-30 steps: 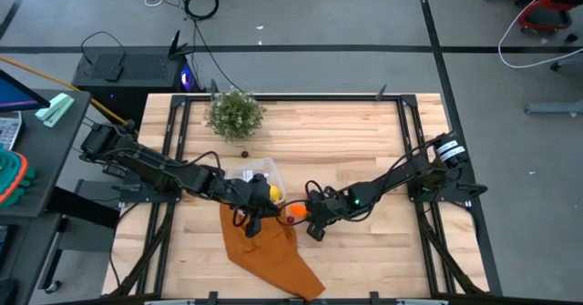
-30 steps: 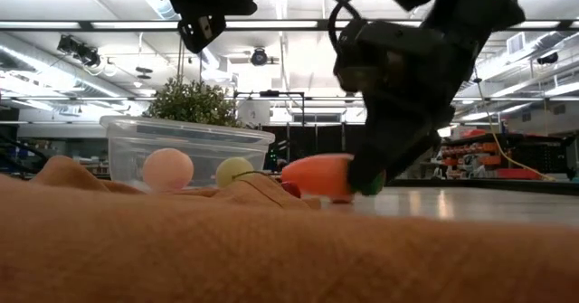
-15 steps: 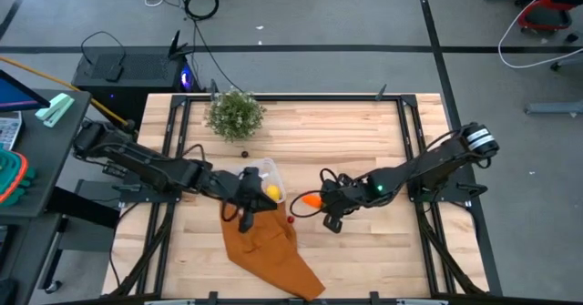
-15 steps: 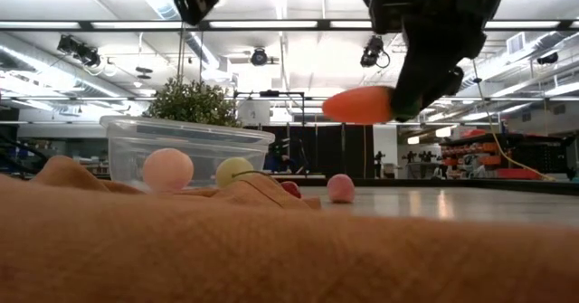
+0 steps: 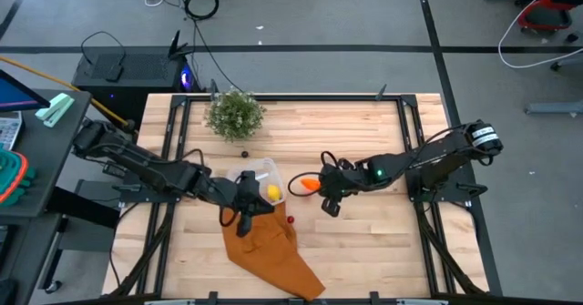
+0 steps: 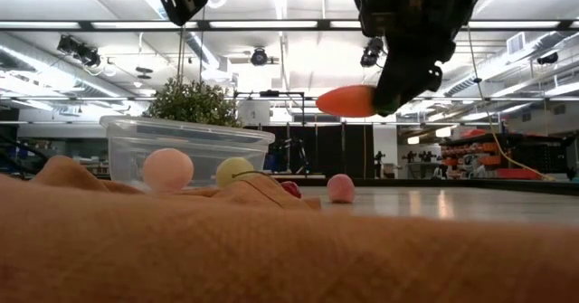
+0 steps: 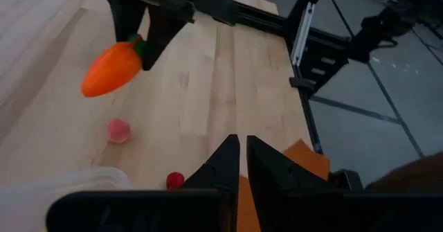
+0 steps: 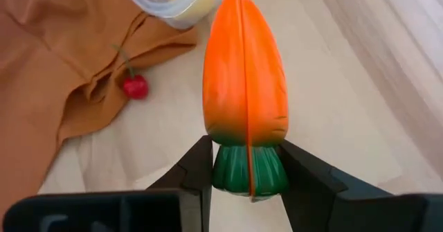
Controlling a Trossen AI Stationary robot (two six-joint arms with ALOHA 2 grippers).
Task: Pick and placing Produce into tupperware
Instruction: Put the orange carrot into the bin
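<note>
At the centre of the high view, the right tool clamps the carrot aloft beside the tupperware; the left tool, fingers nearly together, hangs above the cloth.

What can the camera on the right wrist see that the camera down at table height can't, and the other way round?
Only the right wrist view shows the right gripper pinching the carrot at its green end, and the cherry's stem. Only the low view shows the carrot hanging in the air, the pink ball on the table and the plant. Both show the carrot, cloth and tupperware.
</note>
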